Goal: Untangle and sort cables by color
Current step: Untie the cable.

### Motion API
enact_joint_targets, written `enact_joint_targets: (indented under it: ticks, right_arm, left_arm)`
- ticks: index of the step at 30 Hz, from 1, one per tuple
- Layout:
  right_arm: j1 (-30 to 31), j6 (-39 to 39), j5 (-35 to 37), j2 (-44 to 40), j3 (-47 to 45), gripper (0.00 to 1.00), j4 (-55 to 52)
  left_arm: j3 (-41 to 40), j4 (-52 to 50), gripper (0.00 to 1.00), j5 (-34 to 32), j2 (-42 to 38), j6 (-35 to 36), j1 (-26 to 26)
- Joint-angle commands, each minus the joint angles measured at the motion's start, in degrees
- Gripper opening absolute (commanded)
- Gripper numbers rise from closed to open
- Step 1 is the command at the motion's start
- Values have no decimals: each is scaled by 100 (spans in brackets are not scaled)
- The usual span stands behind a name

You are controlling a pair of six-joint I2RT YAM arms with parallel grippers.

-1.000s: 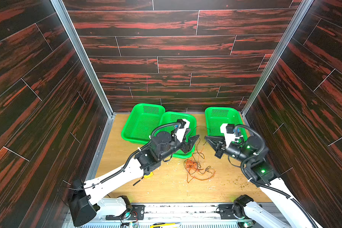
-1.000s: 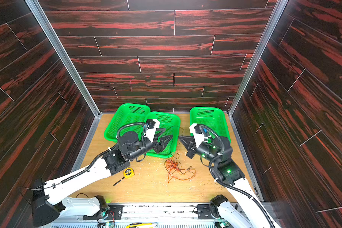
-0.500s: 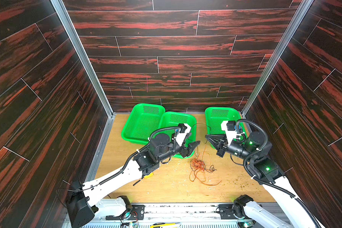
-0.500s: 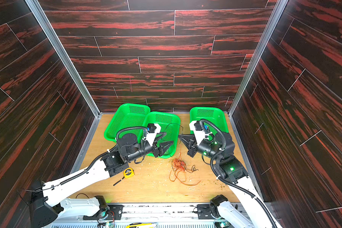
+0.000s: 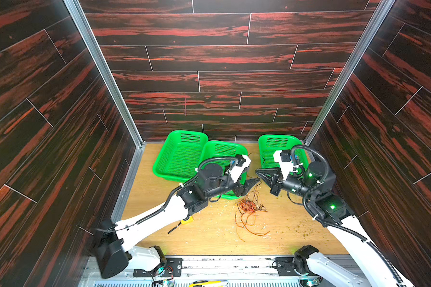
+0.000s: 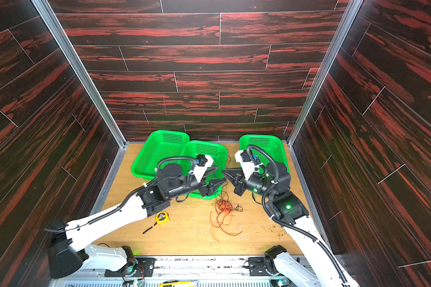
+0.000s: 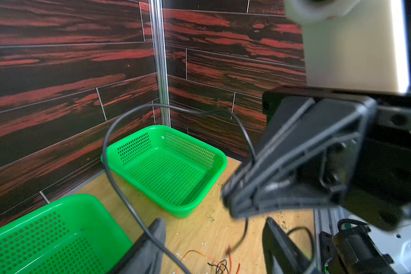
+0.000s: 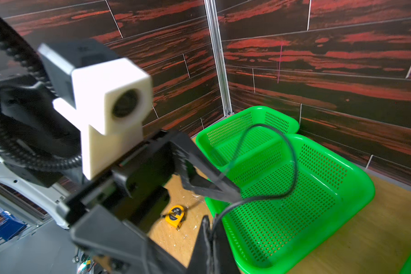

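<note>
Black cable (image 7: 104,154) rises in a loop between the arms, clamped in the fully closed right gripper (image 8: 209,246). The left gripper (image 7: 214,249) has moved in until the tips almost meet. Its jaws stand apart around the cable, not gripping. The mostly orange tangle (image 5: 246,207) remains on the table (image 5: 172,236); a second grip appears imminent.

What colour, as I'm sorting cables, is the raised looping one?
The looping cable is black, clearest in the left wrist view.

The left hand (image 5: 250,186) has closed in on the right hand (image 5: 259,172); the cables (image 5: 246,206) bunched tighter.
</note>
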Motion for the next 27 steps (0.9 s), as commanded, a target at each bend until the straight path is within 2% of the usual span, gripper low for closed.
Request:
enact_joint_targets:
  ticks: [1, 4, 11, 12, 14, 16, 18, 23, 27]
  right_arm:
    - [-16, 110, -215, 39, 156, 0, 217]
    - [-17, 124, -263, 85, 161, 0, 232]
    - [-14, 66, -182, 114, 142, 0, 170]
    - [-13, 39, -120, 123, 152, 2, 115]
    - [-16, -16, 72, 116, 185, 16, -34]
    - [-36, -89, 286, 57, 218, 33, -185]
    - [-130, -153, 409, -67, 217, 44, -278]
    - [-446, -419, 138, -400, 152, 54, -535]
    - [-514, -826, 130, -551, 32, 57, -968]
  left_arm:
    - [238, 106, 64, 115, 124, 58, -27]
    - [231, 239, 56, 64, 170, 59, -26]
    - [304, 377, 15, 64, 244, 76, -26]
    - [319, 396, 10, 68, 235, 75, -25]
    - [354, 379, 0, 111, 214, 74, -30]
    - [355, 345, 0, 130, 170, 82, -25]
    - [293, 343, 0, 103, 81, 85, -24]
    - [149, 179, 0, -42, -178, 114, 4]
    - [113, 188, 0, -49, -338, 34, 75]
